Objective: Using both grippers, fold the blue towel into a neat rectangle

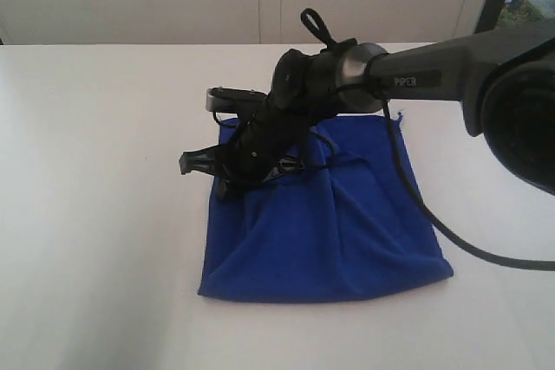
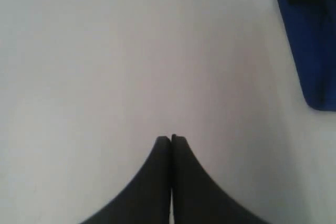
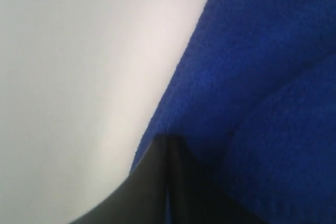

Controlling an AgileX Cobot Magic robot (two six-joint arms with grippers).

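Observation:
The blue towel (image 1: 334,218) lies on the white table as a rumpled, nearly square shape, with creases running in from its left side. My right gripper (image 1: 224,186) reaches across from the right and comes down at the towel's left edge. In the right wrist view its fingertips (image 3: 169,141) are shut and rest on the towel (image 3: 262,77) right at the border with the table; I cannot tell if any cloth is pinched. My left gripper (image 2: 171,138) is shut and empty over bare table, with a corner of the towel (image 2: 315,51) off to one side. The exterior view does not show the left arm.
The right arm's grey tube (image 1: 425,75) and its black cable (image 1: 416,197) cross above the towel's right half. The white table (image 1: 95,214) stretches wide to the left and front. A pale wall runs behind the table's far edge.

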